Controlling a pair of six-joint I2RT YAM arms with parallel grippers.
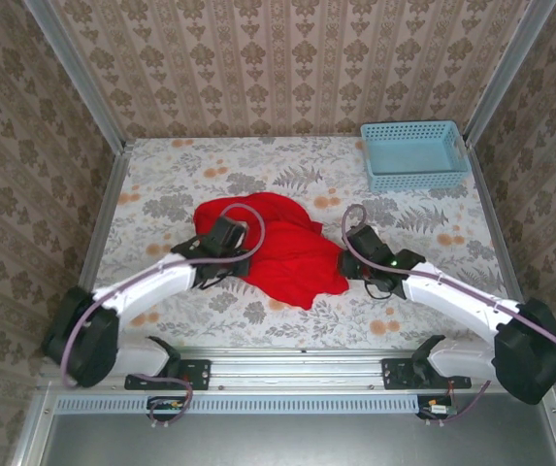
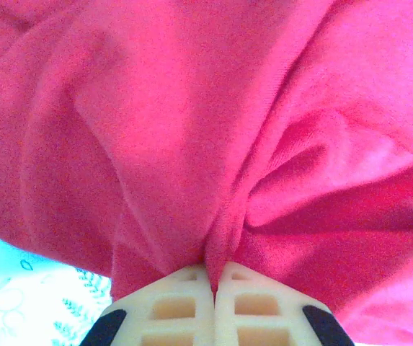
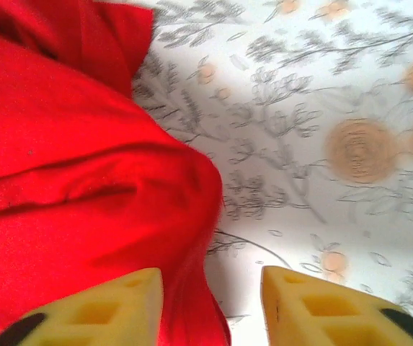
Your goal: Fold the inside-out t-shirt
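We see our left hand (image 2: 213, 272) pinched shut on a fold of the red t-shirt (image 1: 287, 245), our right hand (image 3: 210, 280) open at its edge on the floral tabletop (image 1: 176, 184).

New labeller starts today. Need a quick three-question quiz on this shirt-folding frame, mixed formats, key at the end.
1. True or false: the left claw is shut on a pinch of the red t-shirt.
2. Where does the light-blue basket stand? A) far right corner of the table; B) near left corner; C) on top of the shirt.
3. Fill in: the right claw stands ____, with the shirt's edge lying between its fingers.

Key: 1 true; 2 A; 3 open.
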